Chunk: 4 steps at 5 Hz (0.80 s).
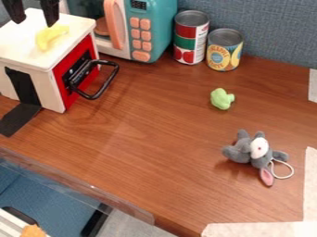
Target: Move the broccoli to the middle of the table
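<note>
Above the toy oven [74,65], the black gripper [34,23] is parted wide, with nothing held. To the right, the green toy broccoli [221,99] is seen between the pineapple can [224,50] and the gray plush animal [250,150]. The approach seems pending: rightward travel, lowering and a grasp are called for.

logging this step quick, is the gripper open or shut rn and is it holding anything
Gripper: open, holding nothing, up by the white-topped toy oven.
</note>
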Each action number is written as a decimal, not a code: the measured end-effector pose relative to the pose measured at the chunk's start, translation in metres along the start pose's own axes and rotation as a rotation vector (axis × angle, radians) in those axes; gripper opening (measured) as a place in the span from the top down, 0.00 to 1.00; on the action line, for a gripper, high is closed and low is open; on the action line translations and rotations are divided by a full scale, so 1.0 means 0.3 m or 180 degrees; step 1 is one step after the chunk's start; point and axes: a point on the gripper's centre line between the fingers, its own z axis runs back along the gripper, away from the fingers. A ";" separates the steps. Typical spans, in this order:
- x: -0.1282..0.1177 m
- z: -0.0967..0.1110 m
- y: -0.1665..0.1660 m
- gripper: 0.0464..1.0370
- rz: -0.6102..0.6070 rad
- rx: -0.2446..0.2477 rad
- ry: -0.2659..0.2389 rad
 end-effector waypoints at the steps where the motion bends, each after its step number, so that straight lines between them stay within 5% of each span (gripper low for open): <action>1: -0.008 -0.058 -0.014 0.04 -0.0018 -0.0063 0.0132; 2: -0.002 -0.089 -0.114 0.04 -0.0134 -0.0131 0.0130; 4: 0.008 0.001 -0.426 0.04 -0.0745 -0.0122 -0.0148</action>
